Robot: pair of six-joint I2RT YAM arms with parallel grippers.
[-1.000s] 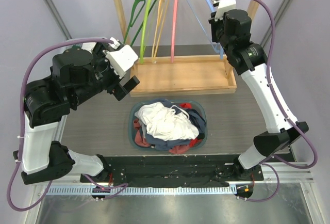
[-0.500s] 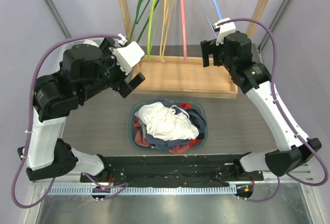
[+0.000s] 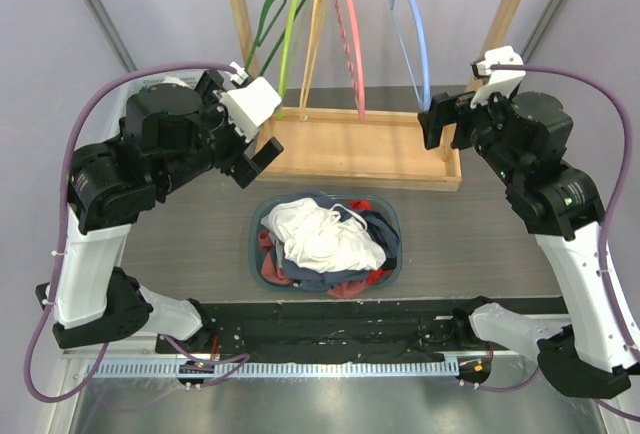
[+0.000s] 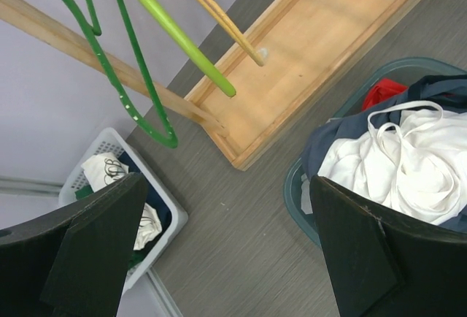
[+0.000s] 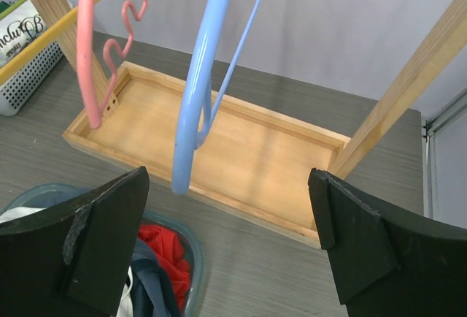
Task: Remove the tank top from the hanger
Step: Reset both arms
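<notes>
The left arm (image 3: 92, 264) and right arm (image 3: 588, 289) are showing glossy white link shells between bulky matte-black joint housings. A purple cable (image 3: 75, 144) is looping back from each wrist. A white camera block (image 3: 250, 106) is sitting just behind the left gripper (image 4: 226, 180), whose fingers (image 4: 95, 258) are appearing as flat black angular wedges. The right gripper (image 5: 230, 174) is looking alike, with one finger wearing a pale scuff.

Left arm (image 3: 105, 184): elbow high, wrist angled forward and down. Left gripper (image 4: 230, 255) holds nothing, fingers (image 4: 91, 258) spread wide. Right arm (image 3: 565, 204): upright at the right side, wrist turned inward. Right gripper (image 5: 226, 247) likewise holds nothing, fingers (image 5: 357, 247) wide apart.
</notes>
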